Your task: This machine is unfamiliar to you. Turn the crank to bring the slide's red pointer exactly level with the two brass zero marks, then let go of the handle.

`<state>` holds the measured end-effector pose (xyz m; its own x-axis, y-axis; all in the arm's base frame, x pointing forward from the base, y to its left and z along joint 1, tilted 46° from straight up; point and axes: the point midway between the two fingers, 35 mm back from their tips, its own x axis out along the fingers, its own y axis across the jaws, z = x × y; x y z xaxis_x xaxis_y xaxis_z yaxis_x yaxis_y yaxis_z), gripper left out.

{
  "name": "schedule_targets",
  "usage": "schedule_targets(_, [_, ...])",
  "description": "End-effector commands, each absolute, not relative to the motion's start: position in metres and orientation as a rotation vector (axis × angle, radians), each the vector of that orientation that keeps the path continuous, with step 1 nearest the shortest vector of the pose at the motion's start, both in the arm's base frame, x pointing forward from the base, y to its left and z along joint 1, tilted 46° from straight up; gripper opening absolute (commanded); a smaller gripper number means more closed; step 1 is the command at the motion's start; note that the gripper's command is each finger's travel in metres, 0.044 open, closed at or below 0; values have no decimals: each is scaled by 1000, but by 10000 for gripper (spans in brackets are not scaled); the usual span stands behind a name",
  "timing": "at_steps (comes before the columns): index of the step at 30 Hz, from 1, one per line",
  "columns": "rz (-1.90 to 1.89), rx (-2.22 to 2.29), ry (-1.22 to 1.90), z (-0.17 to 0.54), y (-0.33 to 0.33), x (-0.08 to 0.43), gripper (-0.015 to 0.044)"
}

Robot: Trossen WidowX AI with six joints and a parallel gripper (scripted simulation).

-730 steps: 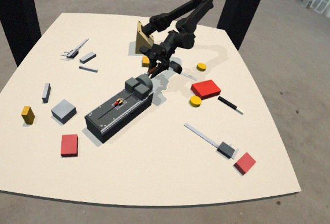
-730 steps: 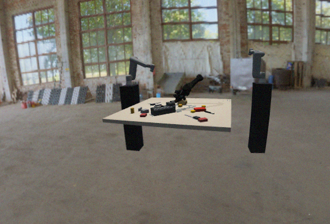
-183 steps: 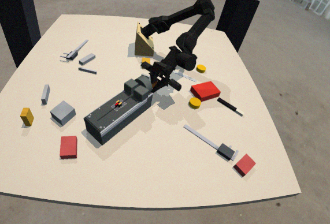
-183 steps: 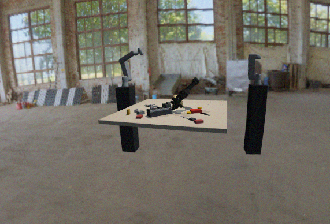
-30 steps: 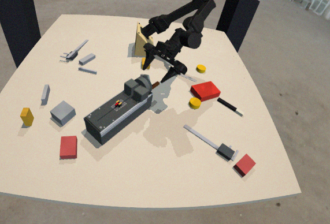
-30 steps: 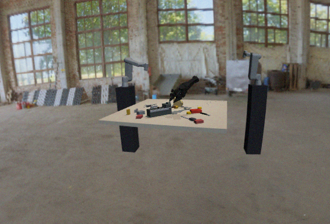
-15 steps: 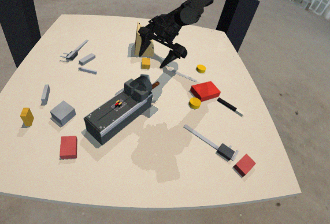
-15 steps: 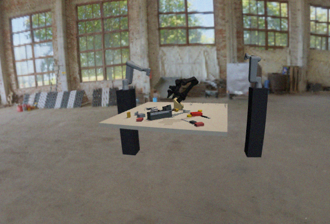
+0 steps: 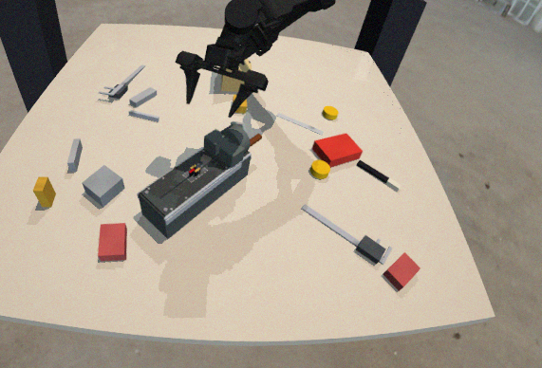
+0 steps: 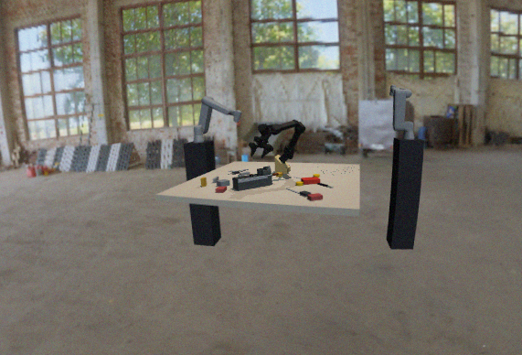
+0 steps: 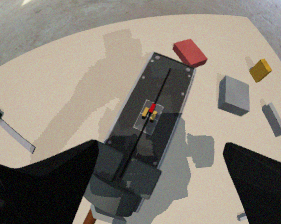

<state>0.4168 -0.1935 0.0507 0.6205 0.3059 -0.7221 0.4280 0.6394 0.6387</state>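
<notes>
The dark grey machine (image 9: 209, 194) (image 10: 251, 183) (image 11: 128, 112) is a long box with a slotted top. Its red pointer (image 9: 192, 172) (image 11: 152, 108) stands in the slot between two brass marks, seen as one brass mark (image 11: 145, 113) and the other brass mark (image 11: 153, 116). The pointer's red part looks slightly offset from them, toward the end away from the crank; exact level is hard to tell. The brown crank handle (image 9: 255, 139) (image 11: 89, 215) sticks out at the crank end. My gripper (image 9: 210, 109) (image 10: 258, 156) (image 11: 164, 149) is open and empty, above and clear of the handle.
A red block (image 9: 112, 242) (image 11: 190, 53) and a grey block (image 9: 102, 184) (image 11: 234, 96) lie near the machine's far end from the crank. A bright red block (image 9: 338, 148), a yellow disc (image 9: 320, 169) and a black-handled tool (image 9: 372, 172) lie on the handle's side.
</notes>
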Motion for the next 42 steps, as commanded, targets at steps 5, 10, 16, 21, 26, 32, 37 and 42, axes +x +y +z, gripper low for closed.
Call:
schedule_targets(5, [36, 848, 877, 29, -215, 421, 440])
schedule_targets(10, [36, 849, 877, 8, -195, 425, 440])
schedule_targets(16, [37, 850, 876, -7, -179, 427, 440])
schedule_targets(21, [37, 850, 876, -7, -179, 427, 440])
schedule_targets(26, [37, 850, 876, -7, -179, 427, 440])
schedule_targets(32, [37, 850, 876, -7, -179, 427, 440])
schedule_targets(37, [39, 848, 876, 4, -191, 426, 440])
schedule_targets(42, [43, 844, 873, 28, -213, 422, 440])
